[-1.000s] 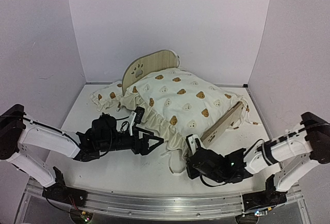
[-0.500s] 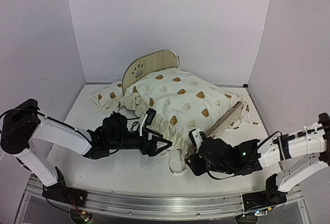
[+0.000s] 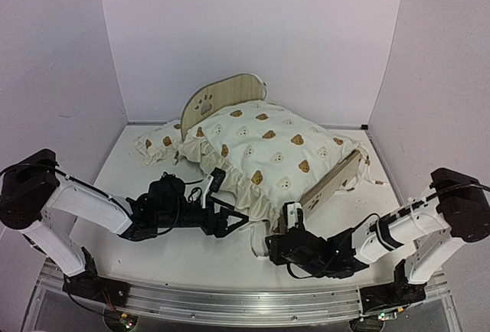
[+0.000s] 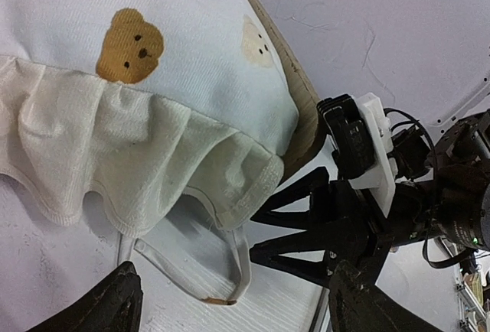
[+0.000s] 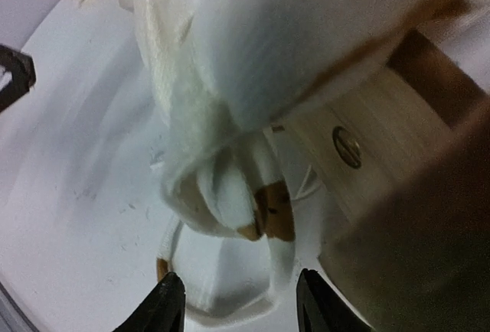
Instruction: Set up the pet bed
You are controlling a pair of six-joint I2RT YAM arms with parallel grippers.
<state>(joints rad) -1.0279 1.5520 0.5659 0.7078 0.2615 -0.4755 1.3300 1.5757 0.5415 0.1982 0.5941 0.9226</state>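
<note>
The right gripper (image 3: 269, 244) is spread and empty, the cushion (image 3: 268, 144) tie (image 4: 243, 267) slack beneath it and the pet bed (image 3: 333, 183) footboard just ahead. The left gripper (image 3: 233, 221) hangs wide beside the ruffle (image 4: 115, 164). Probably best to pinch the tie near its root (loose ends slip).

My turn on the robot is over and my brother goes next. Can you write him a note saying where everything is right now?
Left gripper: open, empty, by the cushion's front frill.
Right gripper: open, empty, at a loose tie near the footboard.
Pet bed: on the table, towards the back.
Done: cushion lies on the bed.
Left: pillow lies on the table beside the bed and probably goes on it; ties loose.
</note>
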